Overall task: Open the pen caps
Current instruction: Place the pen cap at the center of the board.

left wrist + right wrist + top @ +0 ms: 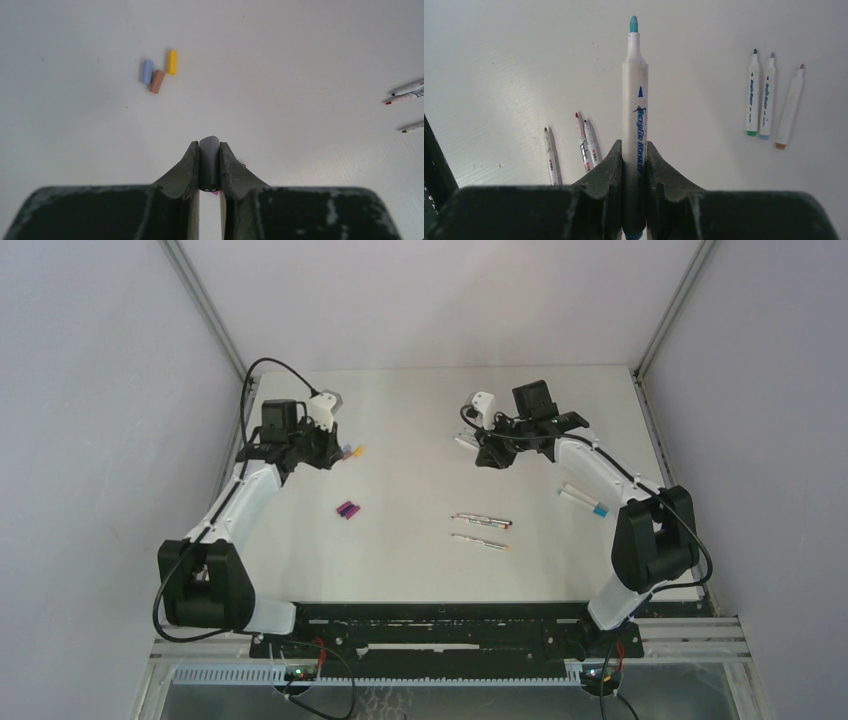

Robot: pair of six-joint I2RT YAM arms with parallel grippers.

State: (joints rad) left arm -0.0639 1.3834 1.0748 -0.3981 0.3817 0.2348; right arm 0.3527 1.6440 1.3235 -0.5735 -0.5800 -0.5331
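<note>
Plastic, judged light, stiff and slick: best to pinch a pen across mid-barrel, a cap across its round wall. Found right jaws clamped on an uncapped teal-tipped pen (634, 100), tip clear beyond them; left jaws clamped on a grey cap (209, 152), its end just proud. Noted blue cap (147, 71), tan cap (157, 81) and yellow cap (172, 62) loose on the counter (300, 50), just right of left jaws.

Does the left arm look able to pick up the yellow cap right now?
Probably not yet. Nothing stands between the left end effector and the yellow cap, but the end effector is shut on a dark cap, so it has no free grip.
</note>
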